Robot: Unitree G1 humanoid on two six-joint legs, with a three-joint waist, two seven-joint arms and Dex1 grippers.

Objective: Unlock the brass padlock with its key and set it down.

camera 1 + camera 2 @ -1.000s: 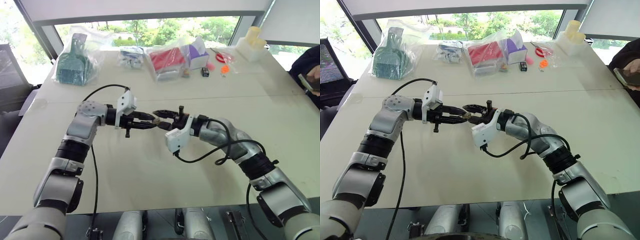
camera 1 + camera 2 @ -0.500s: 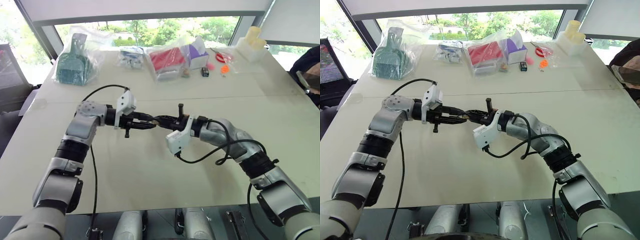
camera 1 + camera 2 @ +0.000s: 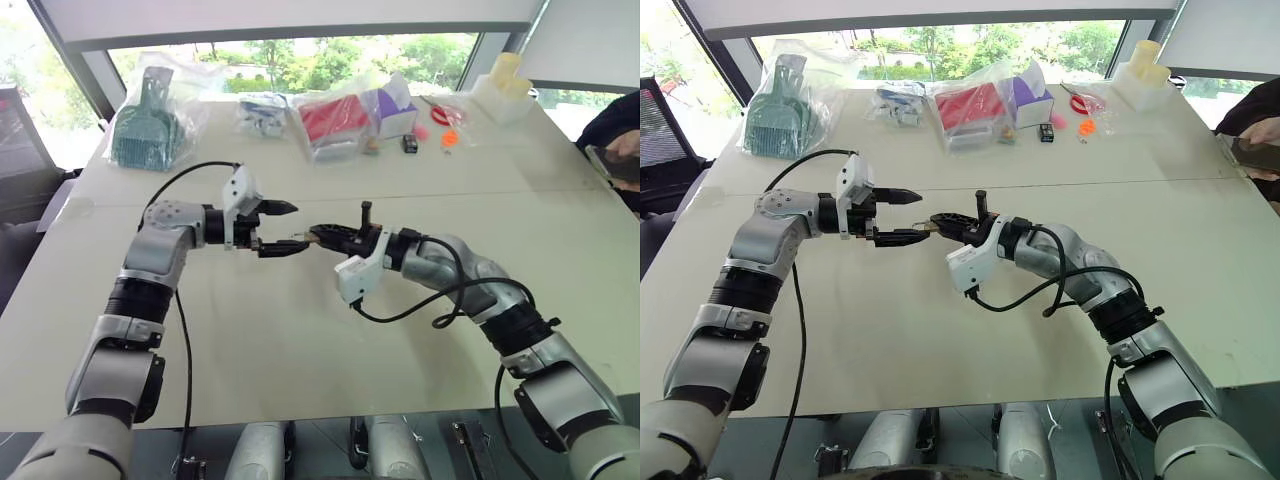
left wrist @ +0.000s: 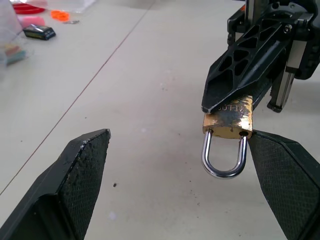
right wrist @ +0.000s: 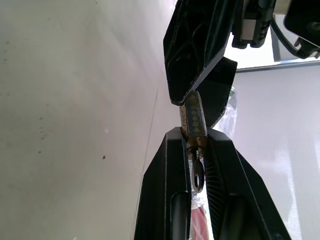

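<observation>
The brass padlock (image 4: 227,120) hangs above the table between both grippers. My right gripper (image 5: 194,134) is shut on its yellowish body, and its black fingers (image 4: 240,70) cover the body's upper part. The silvery shackle (image 4: 224,159) points toward my left gripper (image 4: 179,137), with both legs meeting the body. My left gripper (image 3: 298,227) is wide open, one finger on each side of the shackle, touching nothing. A small silvery ringed piece (image 5: 198,176), apparently the key, sits between the right fingers at the body's other end.
Along the far edge of the pale table (image 3: 300,340) lie a bagged green brush set (image 3: 150,120), a bagged red item (image 3: 335,118), a purple box (image 3: 395,108), a small black item (image 3: 410,143) and a white container (image 3: 505,90). A person's hand (image 3: 618,158) is at the right edge.
My left gripper has opened wide, letting go of the padlock's end, and has drawn back slightly to the left. The right gripper stays in place, shut on the padlock.
</observation>
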